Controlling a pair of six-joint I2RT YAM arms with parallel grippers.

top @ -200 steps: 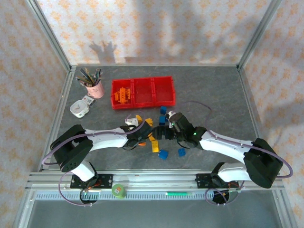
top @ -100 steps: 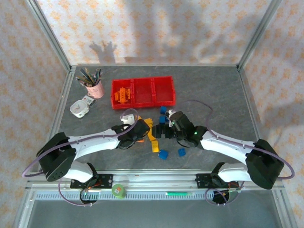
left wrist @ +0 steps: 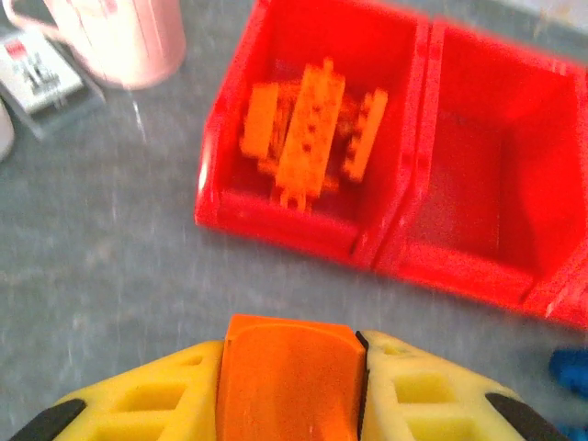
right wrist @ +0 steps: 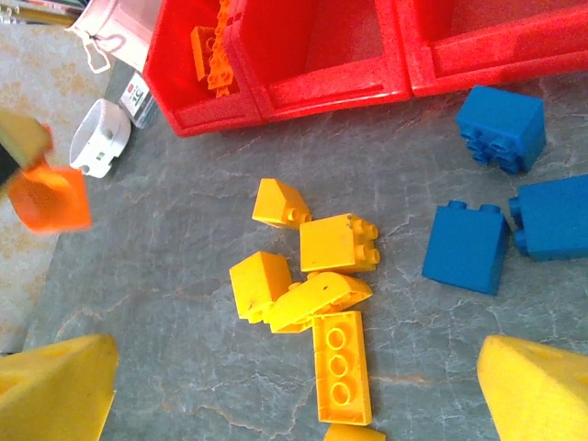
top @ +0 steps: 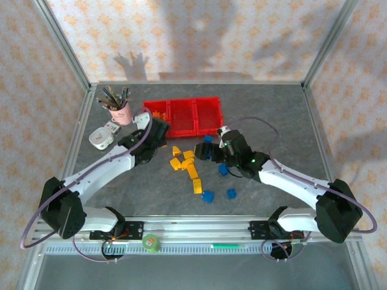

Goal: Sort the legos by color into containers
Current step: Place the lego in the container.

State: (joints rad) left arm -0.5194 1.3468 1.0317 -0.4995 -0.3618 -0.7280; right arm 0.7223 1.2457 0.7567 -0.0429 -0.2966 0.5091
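Note:
My left gripper (top: 156,130) is shut on an orange brick (left wrist: 289,377), held just in front of the red tray's (top: 181,134) left bin (left wrist: 276,231). That bin holds several orange bricks (left wrist: 308,129); the middle bin looks empty. The right wrist view shows the held orange brick (right wrist: 53,196) at its left edge. My right gripper (top: 208,151) hangs open above the loose pile, its yellow fingers (right wrist: 55,390) wide apart with nothing between them. Yellow bricks (right wrist: 312,276) lie clustered below it (top: 186,163). Blue bricks (right wrist: 467,246) sit to the right and nearer the front (top: 208,196).
A pink cup of pens (top: 121,112) stands left of the tray, close to my left arm. A white dispenser (top: 101,139) lies in front of it. A green tape roll (top: 151,243) rests on the front rail. Metal frame posts edge the table.
My left gripper has lifted away from the pile and swung back-left toward the left bin, carrying the orange brick. My right gripper shifted slightly toward the tray.

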